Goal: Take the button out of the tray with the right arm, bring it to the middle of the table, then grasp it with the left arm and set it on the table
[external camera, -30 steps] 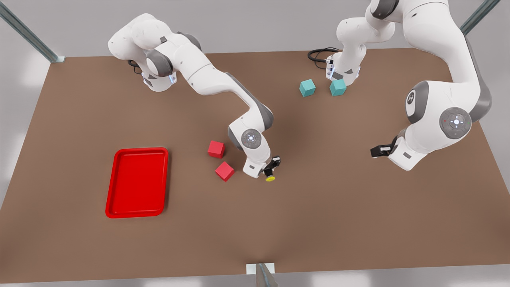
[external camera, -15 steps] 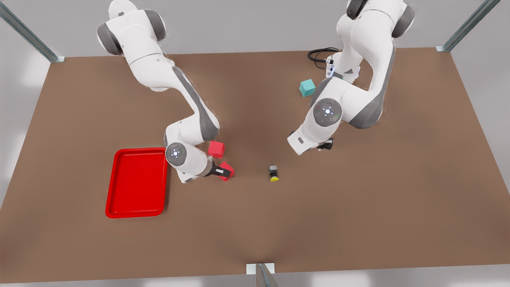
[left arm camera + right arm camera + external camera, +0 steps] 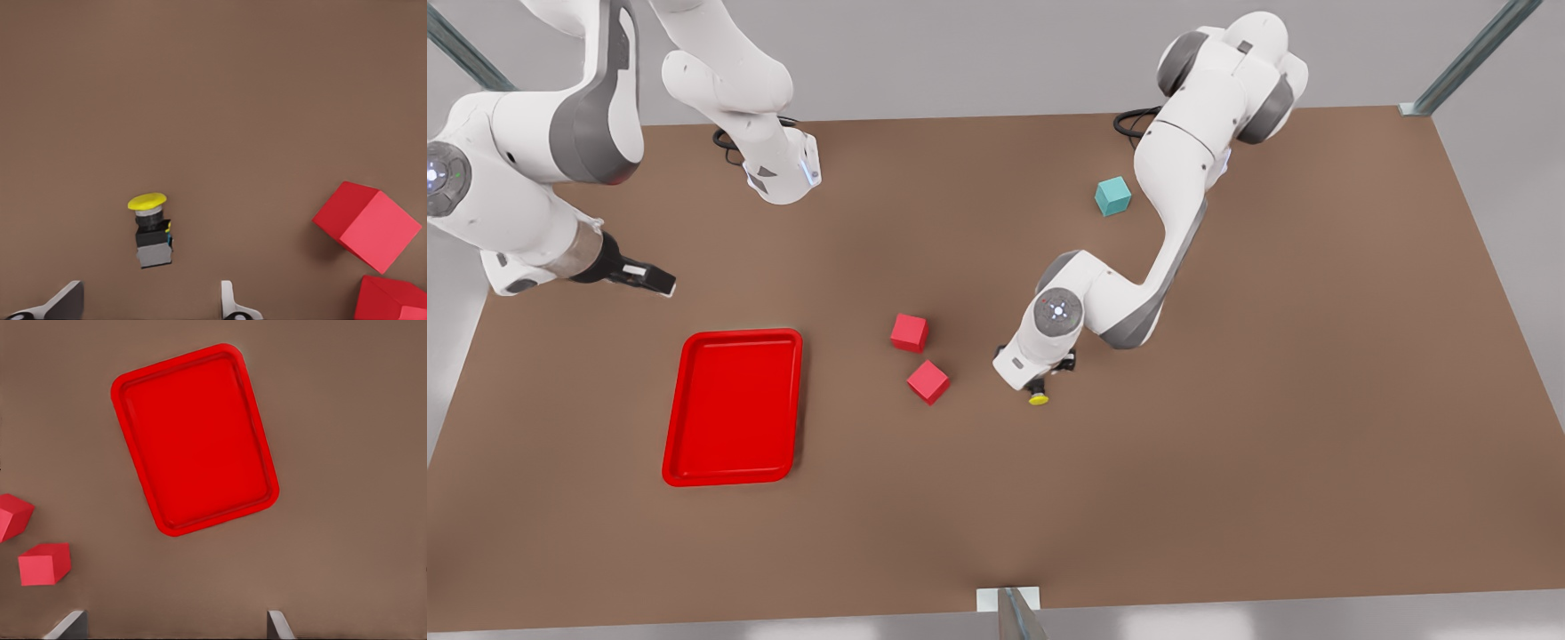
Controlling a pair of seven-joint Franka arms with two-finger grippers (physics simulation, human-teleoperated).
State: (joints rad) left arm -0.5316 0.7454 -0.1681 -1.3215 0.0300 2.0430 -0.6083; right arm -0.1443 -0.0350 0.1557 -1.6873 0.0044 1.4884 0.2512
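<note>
Two arms on my screen, and I'll place everything from the button [image 3: 1038, 397], which lies on its side on the bare table [image 3: 1227, 444], yellow cap toward the front edge. The left gripper [image 3: 1049, 378] hangs right over it, on the arm reaching in from the far side on the front view's right. In the left wrist view I see the button [image 3: 152, 230] below and between the two fingertips [image 3: 228, 303], which are spread wide with clear table between each tip and the small grey-black body; nothing is gripped.

Just beside the button, toward the front view's left, sit two red cubes [image 3: 927, 381], one a little farther back [image 3: 909, 332]. Well beyond them on that same side is the tray [image 3: 685, 444], its floor bare. The right gripper [image 3: 640, 276] waits past the tray's far end, well apart from the button, held high; its wrist view looks down on the tray [image 3: 127, 387] and its fingers [image 3: 277, 625] stand wide apart, holding nothing.

A teal cube [image 3: 1112, 196] rests far behind the button, near the left arm's base
</note>
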